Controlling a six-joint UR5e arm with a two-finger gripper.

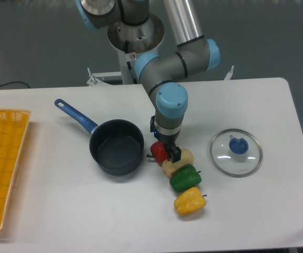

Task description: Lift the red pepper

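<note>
Gripper [166, 153] sits low over the red pepper [158, 152] at frame centre, beside the pot [116, 146]; grasp unclear. Risk, I'd say: fingers knock the pale pepper [178, 159] touching it.

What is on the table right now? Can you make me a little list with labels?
gripper: low over the red pepper, open or shut cannot be told
red pepper: on the table, right of the pot
pale vegetable: touching the red pepper
green pepper: next in the row
yellow pepper: nearest end of the row
pot: dark, blue handle, empty
glass lid: lying flat on the right, blue knob
yellow basket: at the left edge
</note>
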